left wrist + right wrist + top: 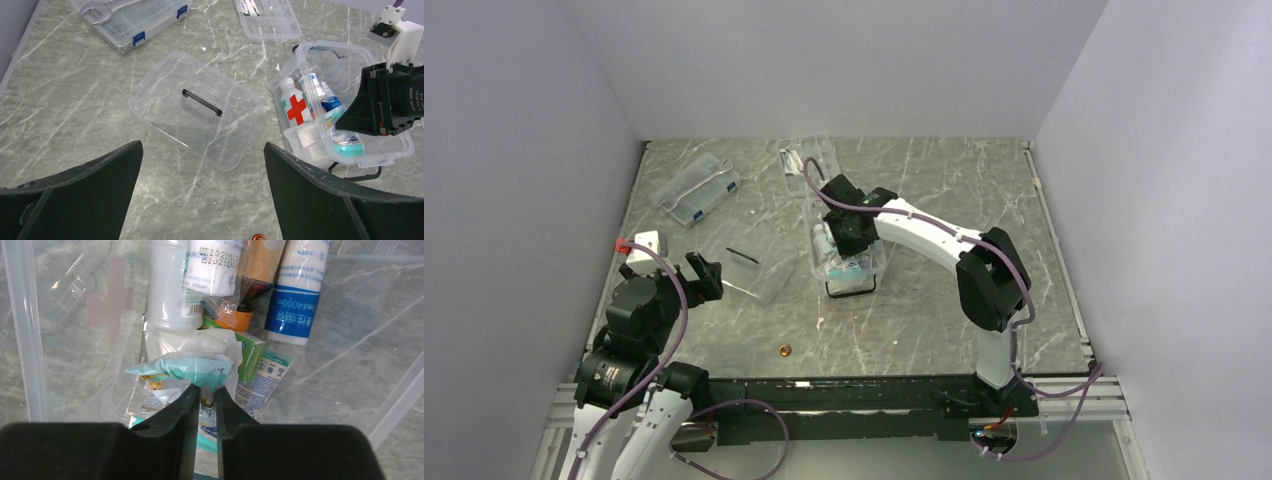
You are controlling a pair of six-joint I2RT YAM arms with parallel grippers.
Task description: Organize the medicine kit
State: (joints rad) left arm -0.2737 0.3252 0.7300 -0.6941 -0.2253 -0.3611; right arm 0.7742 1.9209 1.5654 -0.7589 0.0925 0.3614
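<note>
The medicine kit (881,262) is a clear tub standing open mid-table, with a red cross (297,109) on its side. It holds white bottles (167,285), a blue-banded bottle (295,295) and a green box (252,352). My right gripper (849,235) reaches down into the tub, and its jaws (205,388) are pinched on the crumpled edge of a teal packet (200,367). The tub's clear lid (197,110), with a dark handle, lies flat to its left. My left gripper (202,145) hovers wide open and empty near the lid's front edge.
A flat clear case with blue latches (696,188) holding a wrench sits at the back left. Another open clear tray (809,157) lies behind the tub. A small orange ring (784,350) rests near the front edge. Grey walls close in three sides.
</note>
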